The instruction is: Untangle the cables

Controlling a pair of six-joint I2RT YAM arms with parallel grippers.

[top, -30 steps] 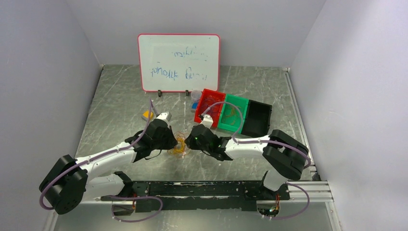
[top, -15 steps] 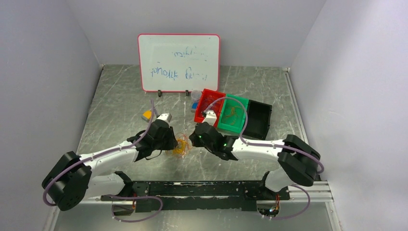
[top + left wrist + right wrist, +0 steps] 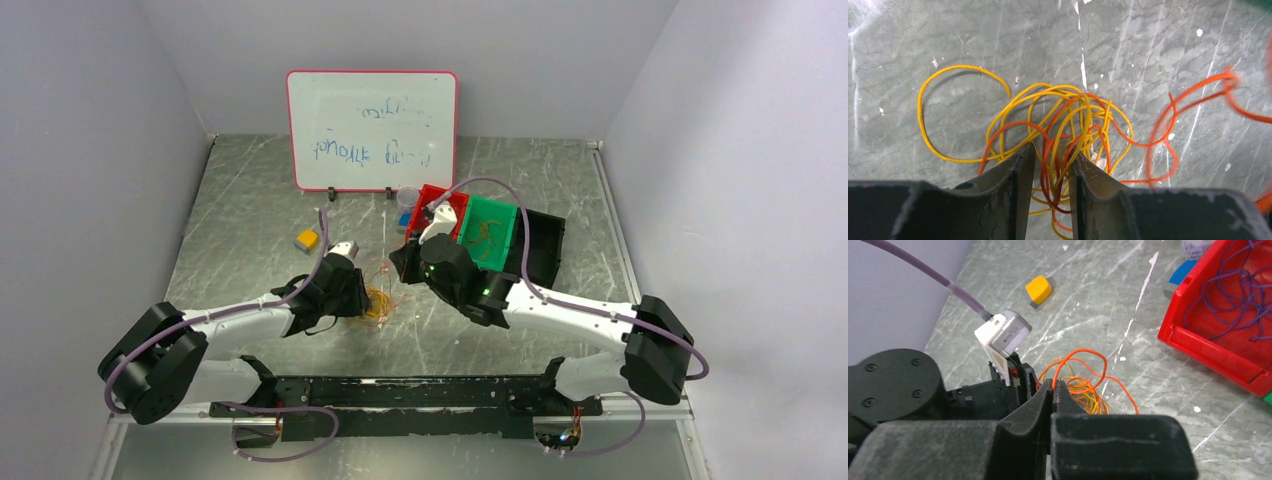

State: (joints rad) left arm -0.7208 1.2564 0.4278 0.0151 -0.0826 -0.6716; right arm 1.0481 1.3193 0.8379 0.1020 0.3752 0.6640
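Note:
The cables (image 3: 378, 301) are a small tangle of yellow, orange and red wires on the table between the two arms. In the left wrist view the tangle (image 3: 1068, 120) lies at my left gripper (image 3: 1052, 155), whose jaws stand narrowly apart with several strands lying loose between them. My left gripper (image 3: 362, 298) sits low at the tangle's left side. My right gripper (image 3: 1053, 384) is shut on one orange cable (image 3: 1093, 360), which loops up from the tangle (image 3: 1083, 392). My right gripper (image 3: 403, 264) is just behind and to the right of the tangle. The orange cable is blurred in the left wrist view (image 3: 1168, 125).
A red bin (image 3: 1218, 350) with purple wires, a green bin (image 3: 490, 235) with wires and a black bin (image 3: 540, 245) stand close behind my right arm. A yellow block (image 3: 307, 240), a clear cup (image 3: 408, 197) and a whiteboard (image 3: 372, 128) are farther back.
My right gripper has moved back and up, away from the tangle toward the bins, drawing the orange cable out. My left gripper has stayed at the tangle.

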